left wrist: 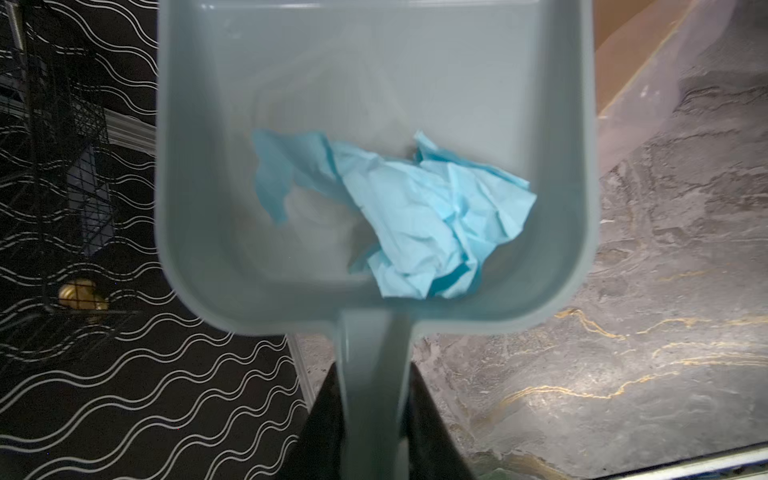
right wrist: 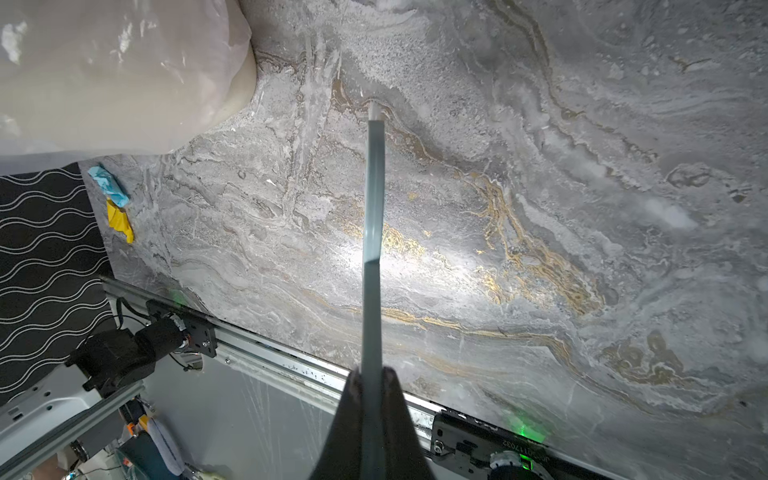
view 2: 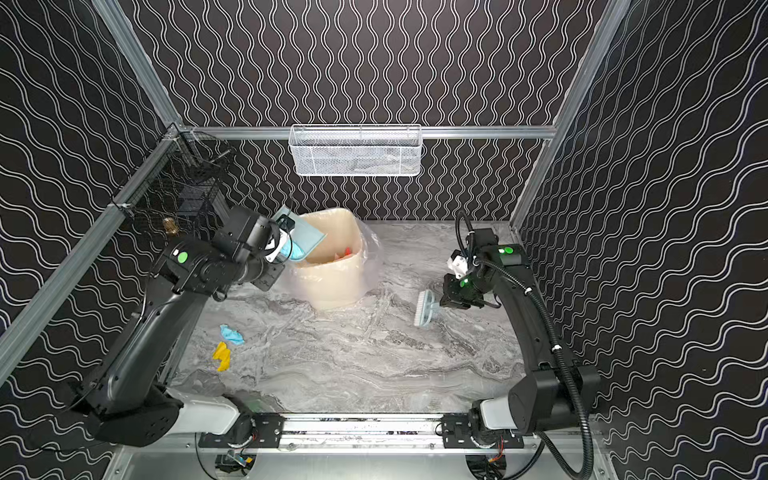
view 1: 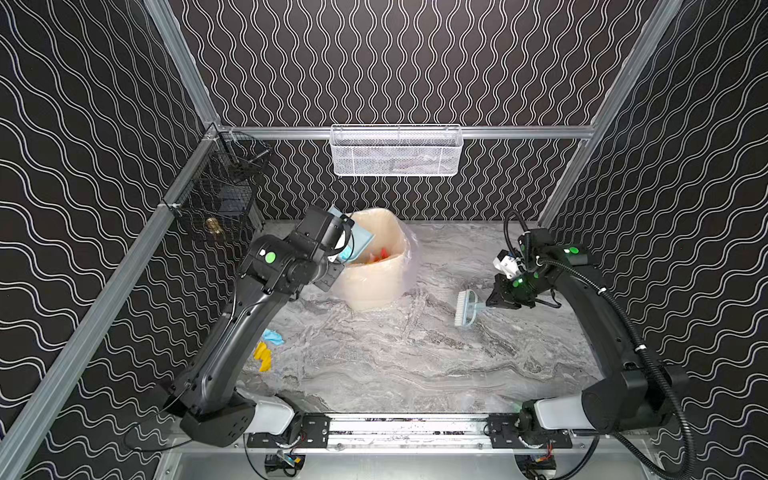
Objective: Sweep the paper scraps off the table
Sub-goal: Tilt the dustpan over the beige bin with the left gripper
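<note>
Tipping dustpan (view 2: 305,239) over bin (view 2: 332,266), blue scrap (left wrist: 419,220) inside.
My left fingers (left wrist: 374,415) clamp its handle, right fingers (right wrist: 372,399) clamp brush (view 2: 426,309); scrap may stick or miss the bin.

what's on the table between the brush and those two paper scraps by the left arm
Nothing: in a top view, bare table runs from the brush to the blue scrap and yellow scrap.

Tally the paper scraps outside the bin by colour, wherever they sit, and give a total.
Light blue: 2, one in the dustpan, one on the table
Yellow: 1, on the table
Total: 3
</note>
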Tool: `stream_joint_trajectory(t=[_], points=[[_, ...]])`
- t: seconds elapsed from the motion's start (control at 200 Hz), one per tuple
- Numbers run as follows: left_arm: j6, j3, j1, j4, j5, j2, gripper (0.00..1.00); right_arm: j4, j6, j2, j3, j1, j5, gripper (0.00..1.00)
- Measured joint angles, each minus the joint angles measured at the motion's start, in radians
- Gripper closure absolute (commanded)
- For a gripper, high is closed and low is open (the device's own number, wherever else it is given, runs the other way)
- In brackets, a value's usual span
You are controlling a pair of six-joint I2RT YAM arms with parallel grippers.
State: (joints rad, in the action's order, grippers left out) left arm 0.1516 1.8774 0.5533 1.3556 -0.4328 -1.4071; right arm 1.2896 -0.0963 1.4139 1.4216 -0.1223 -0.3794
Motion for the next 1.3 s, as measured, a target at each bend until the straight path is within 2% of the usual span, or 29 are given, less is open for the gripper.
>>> stream_joint_trajectory(t=[0.25, 0.491, 0.676, 0.946, 1.131, 1.301], points=[[0.172, 0.073, -0.02, -0.031, -0.077, -0.169, 0.97, 0.006, 0.002, -0.013, -0.02, 0.003, -0.031, 1.0], [0.386, 0.066, -0.023, -0.16, -0.217, -0.277, 0.97, 0.007, 0.0, -0.04, -0.065, 0.003, -0.068, 1.0], [0.624, -0.026, -0.019, -0.35, -0.319, -0.28, 0.97, 0.01, 0.0, -0.05, -0.082, 0.003, -0.082, 1.0], [0.932, -0.256, 0.026, -0.624, -0.389, -0.216, 0.98, 0.01, 0.0, -0.04, -0.076, 0.003, -0.105, 1.0], [1.057, -0.336, 0.044, -0.752, -0.417, -0.166, 0.98, 0.009, 0.0, -0.037, -0.078, 0.003, -0.121, 1.0], [1.088, -0.355, 0.044, -0.781, -0.422, -0.152, 0.98, 0.006, 0.0, -0.03, -0.078, 0.0, -0.131, 1.0]])
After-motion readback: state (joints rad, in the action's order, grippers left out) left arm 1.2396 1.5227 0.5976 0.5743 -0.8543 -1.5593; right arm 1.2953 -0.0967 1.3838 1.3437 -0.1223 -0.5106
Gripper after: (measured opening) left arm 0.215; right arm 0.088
